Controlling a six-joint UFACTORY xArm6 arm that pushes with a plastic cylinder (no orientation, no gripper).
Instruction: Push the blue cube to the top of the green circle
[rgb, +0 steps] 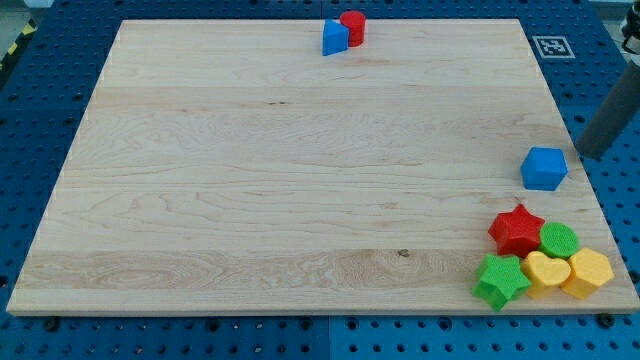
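The blue cube (544, 168) sits near the pale wooden bench's (300, 180) right edge, at twelve o'clock from the green circular block (559, 240) but apart from it, the red star block (516, 229) closer. The job looks nearly done, perhaps a short nudge toward six o'clock remaining. The arm carries no claw to spread or pinch; its dark rod's tip (583, 155) rests just at two o'clock of the cube.

The blue cube (544, 168) sits flat near the board's right edge, well apart from the green circle (559, 240) lying below it.

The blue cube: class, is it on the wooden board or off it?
On. The blue cube sits wholly on the wooden board near its right edge, above the green circle; my tip is just right of it.
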